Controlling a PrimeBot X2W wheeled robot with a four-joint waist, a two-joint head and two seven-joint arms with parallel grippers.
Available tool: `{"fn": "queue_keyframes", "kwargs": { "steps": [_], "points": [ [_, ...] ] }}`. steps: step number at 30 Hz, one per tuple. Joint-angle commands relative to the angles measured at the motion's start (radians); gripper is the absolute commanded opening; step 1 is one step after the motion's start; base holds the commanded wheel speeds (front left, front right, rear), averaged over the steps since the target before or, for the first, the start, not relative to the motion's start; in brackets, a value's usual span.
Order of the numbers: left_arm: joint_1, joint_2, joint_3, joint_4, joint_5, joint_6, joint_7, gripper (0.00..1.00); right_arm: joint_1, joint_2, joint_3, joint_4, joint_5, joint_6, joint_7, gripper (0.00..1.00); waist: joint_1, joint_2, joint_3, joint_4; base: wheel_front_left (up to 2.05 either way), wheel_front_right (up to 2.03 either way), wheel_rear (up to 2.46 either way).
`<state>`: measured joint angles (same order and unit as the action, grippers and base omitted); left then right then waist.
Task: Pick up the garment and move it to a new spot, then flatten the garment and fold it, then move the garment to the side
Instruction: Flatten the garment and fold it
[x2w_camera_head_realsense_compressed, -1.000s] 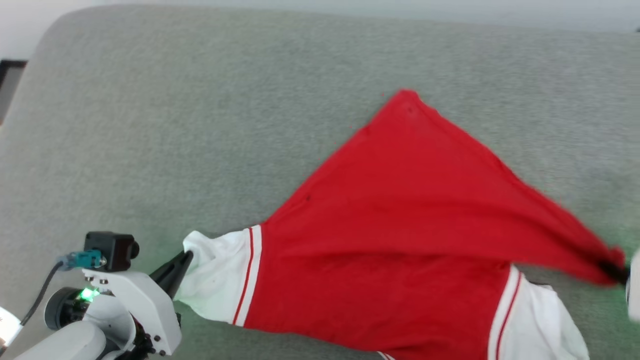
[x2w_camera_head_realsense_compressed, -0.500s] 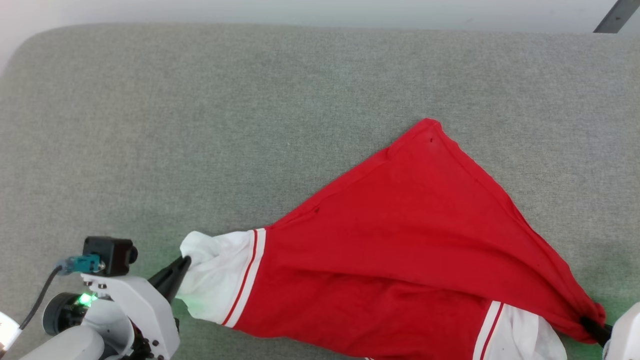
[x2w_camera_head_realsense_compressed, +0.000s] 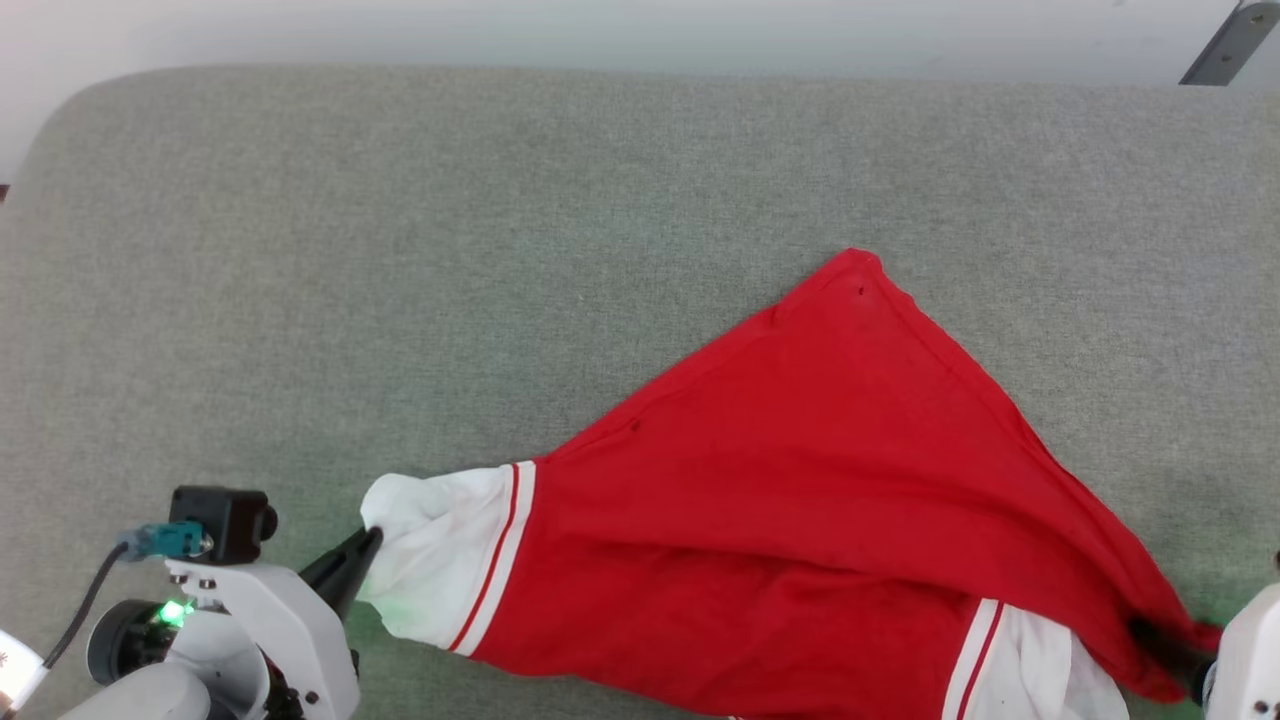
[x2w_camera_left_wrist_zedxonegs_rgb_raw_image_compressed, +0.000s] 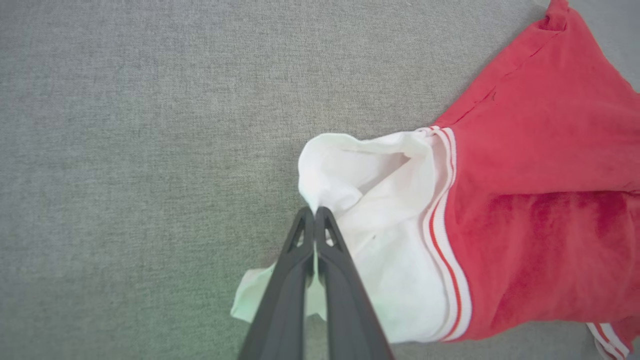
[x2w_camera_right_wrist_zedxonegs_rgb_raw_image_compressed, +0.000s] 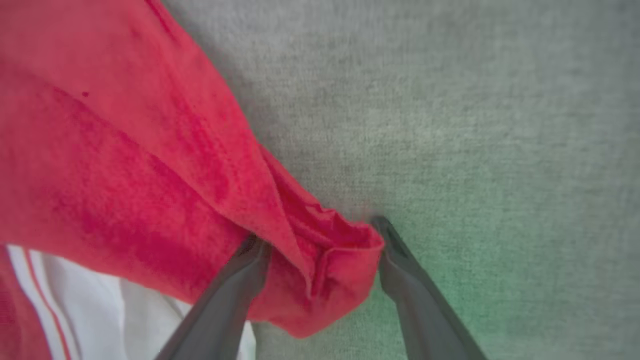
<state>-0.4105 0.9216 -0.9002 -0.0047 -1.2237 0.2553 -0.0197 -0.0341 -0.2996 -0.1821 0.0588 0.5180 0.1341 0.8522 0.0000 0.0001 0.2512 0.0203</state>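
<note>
Your red T-shirt (x2w_camera_head_realsense_compressed: 800, 520) lay spread in a rough triangle on the grey fabric surface (x2w_camera_head_realsense_compressed: 400, 250), your left gripper (x2w_camera_left_wrist_zedxonegs_rgb_raw_image_compressed: 315, 210) pinched tight on its white sleeve (x2w_camera_left_wrist_zedxonegs_rgb_raw_image_compressed: 370, 200), your right gripper (x2w_camera_right_wrist_zedxonegs_rgb_raw_image_compressed: 317, 232) spread wide, bunched red corner between its fingers (x2w_camera_right_wrist_zedxonegs_rgb_raw_image_compressed: 235, 290).

The T-shirt (x2w_camera_head_realsense_compressed: 800, 480) reads bright red across its whole body on my screen, with a darker, shaded red band low down. Its short sleeve (x2w_camera_left_wrist_zedxonegs_rgb_raw_image_compressed: 375, 235) is plain white, and the seam trim (x2w_camera_left_wrist_zedxonegs_rgb_raw_image_compressed: 442, 235) is white with thin red stripes. The padded surface (x2w_camera_head_realsense_compressed: 400, 250) under it is a flecked grey-green weave, tinted green near both wrists. My left gripper (x2w_camera_left_wrist_zedxonegs_rgb_raw_image_compressed: 315, 212) has dark grey fingers on a white housing (x2w_camera_head_realsense_compressed: 270, 620) with a green light (x2w_camera_head_realsense_compressed: 175, 612), a teal connector (x2w_camera_head_realsense_compressed: 165, 541) and a black camera (x2w_camera_head_realsense_compressed: 222, 510). The right gripper (x2w_camera_right_wrist_zedxonegs_rgb_raw_image_compressed: 316, 230) looks dark grey too, though that view is blurred.
</note>
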Motion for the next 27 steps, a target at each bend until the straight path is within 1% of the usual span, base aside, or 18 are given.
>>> {"fn": "queue_keyframes", "kwargs": {
  "steps": [1, 5, 8, 10, 14, 17, 19, 23, 24, 27],
  "points": [
    [0.008, 0.002, 0.000, -0.005, -0.002, 0.004, -0.005, 0.00, 0.002, -0.009, -0.008, -0.044, 0.006, -0.005, 0.021, 1.00, 0.0000, -0.0001, -0.005, 0.003, 0.00, 0.00, 0.00],
    [0.006, 0.000, -0.002, -0.015, 0.004, 0.006, -0.003, 0.00, -0.027, -0.014, -0.026, -0.182, 0.000, -0.004, 0.063, 1.00, 0.0000, -0.0001, -0.008, 0.013, 0.00, 0.00, 0.00],
    [-0.001, -0.007, -0.005, -0.019, 0.009, 0.004, -0.001, 0.00, -0.061, -0.015, -0.017, -0.263, -0.012, -0.004, 0.078, 1.00, 0.0000, -0.0001, -0.006, 0.027, 0.00, 0.00, 0.00],
    [-0.005, -0.011, -0.008, -0.020, 0.012, 0.001, -0.001, 0.00, -0.096, -0.015, 0.003, -0.298, -0.020, -0.004, 0.074, 1.00, 0.0000, -0.0001, -0.004, 0.037, 0.00, 0.00, 0.00],
    [-0.016, -0.025, -0.011, -0.017, 0.016, -0.008, 0.000, 0.00, -0.189, -0.030, 0.068, -0.303, -0.044, -0.004, 0.045, 1.00, 0.0000, -0.0001, 0.007, 0.062, 0.00, 0.00, 0.00],
    [-0.029, -0.037, -0.015, -0.013, 0.023, -0.016, 0.003, 0.00, -0.284, -0.056, 0.139, -0.261, -0.076, -0.004, -0.019, 1.00, 0.0000, -0.0001, 0.020, 0.084, 0.00, 0.00, 0.00],
    [-0.040, -0.046, -0.015, -0.008, 0.027, -0.021, 0.003, 0.00, -0.355, -0.065, 0.186, -0.203, -0.095, -0.004, -0.074, 1.00, 0.0000, -0.0001, 0.033, 0.097, 0.00, 0.00, 0.00],
    [-0.065, -0.068, -0.020, 0.005, 0.039, -0.037, 0.006, 0.00, -0.502, -0.081, 0.286, -0.029, -0.101, -0.004, -0.153, 1.00, 0.0000, -0.0001, 0.061, 0.130, 0.00, 0.00, 0.00],
    [-0.065, -0.068, -0.020, 0.005, 0.039, -0.037, 0.006, 0.00, -0.502, -0.081, 0.286, -0.029, -0.101, -0.004, -0.153, 1.00, 0.0000, -0.0001, 0.061, 0.130, 0.00, 0.00, 0.00],
    [-0.088, -0.089, -0.025, 0.019, 0.046, -0.050, 0.011, 0.00, -0.610, -0.094, 0.359, 0.119, -0.089, -0.004, -0.183, 1.00, 0.0000, -0.0001, 0.082, 0.157, 0.00, 0.00, 0.00]
  ]
}}
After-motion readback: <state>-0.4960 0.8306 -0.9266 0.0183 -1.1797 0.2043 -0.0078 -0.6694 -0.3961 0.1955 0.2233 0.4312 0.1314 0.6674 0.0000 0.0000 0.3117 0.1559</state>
